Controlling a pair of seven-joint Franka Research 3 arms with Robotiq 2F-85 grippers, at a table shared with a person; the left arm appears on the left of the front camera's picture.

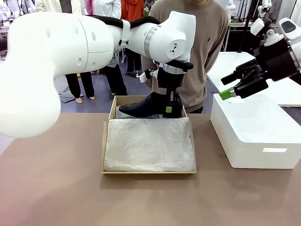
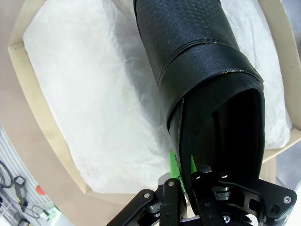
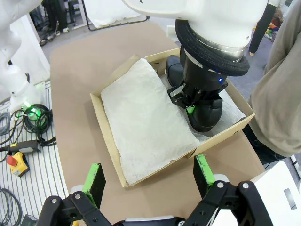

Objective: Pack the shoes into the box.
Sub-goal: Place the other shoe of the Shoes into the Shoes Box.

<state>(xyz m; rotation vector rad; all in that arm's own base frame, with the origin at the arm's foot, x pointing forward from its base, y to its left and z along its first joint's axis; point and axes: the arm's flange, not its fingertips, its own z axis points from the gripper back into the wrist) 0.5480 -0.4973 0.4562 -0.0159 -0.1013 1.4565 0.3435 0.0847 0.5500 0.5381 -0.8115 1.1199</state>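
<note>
One shoe [image 1: 141, 106] gripped by left pincer [image 1: 169, 109] inside box [image 1: 104, 146]

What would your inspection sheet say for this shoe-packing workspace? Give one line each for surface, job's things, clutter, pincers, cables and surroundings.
Surface: brown table, carrying the box and a white block.
Job's things: tan box lined with white tissue paper; one black shoe at its far end, toe towards the robot's left.
Clutter: white block on the table's right side.
Pincers: left pincer shut on the shoe at its heel; right pincer open, holding nothing, above the white block.
Cables: coiled cables and a red stop button on the ribbed metal base beside the table.
Surroundings: a person stands behind the box; others farther back.
</note>
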